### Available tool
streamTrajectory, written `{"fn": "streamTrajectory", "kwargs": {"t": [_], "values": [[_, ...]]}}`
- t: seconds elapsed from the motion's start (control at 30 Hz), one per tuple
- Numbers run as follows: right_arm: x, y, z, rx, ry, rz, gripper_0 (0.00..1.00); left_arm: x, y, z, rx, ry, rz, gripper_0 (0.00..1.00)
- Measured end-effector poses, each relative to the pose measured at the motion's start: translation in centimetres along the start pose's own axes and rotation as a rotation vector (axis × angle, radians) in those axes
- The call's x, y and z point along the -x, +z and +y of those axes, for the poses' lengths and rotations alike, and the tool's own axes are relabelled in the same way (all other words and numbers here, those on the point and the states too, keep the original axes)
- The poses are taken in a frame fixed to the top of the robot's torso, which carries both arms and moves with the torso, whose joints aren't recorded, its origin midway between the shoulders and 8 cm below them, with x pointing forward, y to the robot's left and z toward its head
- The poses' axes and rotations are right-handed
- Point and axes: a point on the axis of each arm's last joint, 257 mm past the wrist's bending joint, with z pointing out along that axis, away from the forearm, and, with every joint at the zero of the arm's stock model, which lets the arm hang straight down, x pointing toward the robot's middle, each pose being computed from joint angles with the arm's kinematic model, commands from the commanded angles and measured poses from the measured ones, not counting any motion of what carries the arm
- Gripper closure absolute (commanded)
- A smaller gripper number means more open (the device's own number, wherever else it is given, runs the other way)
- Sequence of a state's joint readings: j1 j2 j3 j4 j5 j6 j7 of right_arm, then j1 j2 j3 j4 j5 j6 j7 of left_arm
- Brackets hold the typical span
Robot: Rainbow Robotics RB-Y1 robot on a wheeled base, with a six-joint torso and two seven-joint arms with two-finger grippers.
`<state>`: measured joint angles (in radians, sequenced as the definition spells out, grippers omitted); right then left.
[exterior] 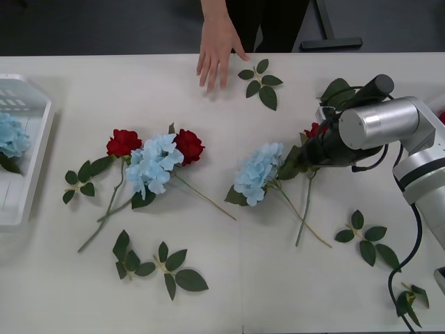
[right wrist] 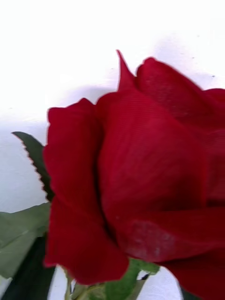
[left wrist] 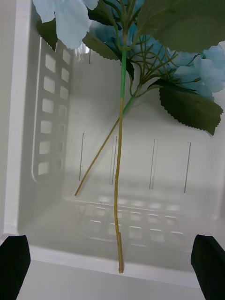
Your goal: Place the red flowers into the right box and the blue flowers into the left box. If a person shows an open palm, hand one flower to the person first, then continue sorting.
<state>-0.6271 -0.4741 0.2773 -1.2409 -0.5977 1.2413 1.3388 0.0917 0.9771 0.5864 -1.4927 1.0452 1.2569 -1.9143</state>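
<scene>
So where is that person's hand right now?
In the front view the person's hand rests fingers-down on the table's far edge, around the middle, beside a loose leaf sprig and beyond the flowers.

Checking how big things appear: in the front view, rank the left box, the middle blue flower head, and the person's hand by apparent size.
1. left box, cut off by the edge
2. Blue flower head and the person's hand: too alike to rank.

The front camera looks down over the white table. The right wrist camera sits very close to a deep-red artificial rose. The left wrist camera peers into the white slotted plastic basket at far left.
</scene>
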Motion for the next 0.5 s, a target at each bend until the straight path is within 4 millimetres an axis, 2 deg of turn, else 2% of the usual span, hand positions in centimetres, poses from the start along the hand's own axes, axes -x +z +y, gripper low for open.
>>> {"fn": "streamTrajectory", "kwargs": {"t": [0.1,0.2,0.5], "values": [[0.1,0.09,-0.32,-0.01,-0.001,-0.005,0.78,0.0,0.0,0.0,0.0,0.0,0.0,0.0],[0.06,0.18,-0.51,-0.018,-0.005,-0.005,0.98,0.0,0.0,0.0,0.0,0.0,0.0,0.0],[0.16,0.31,-1.08,-0.048,-0.025,-0.013,1.0,0.0,0.0,0.0,0.0,0.0,0.0,0.0]]}}
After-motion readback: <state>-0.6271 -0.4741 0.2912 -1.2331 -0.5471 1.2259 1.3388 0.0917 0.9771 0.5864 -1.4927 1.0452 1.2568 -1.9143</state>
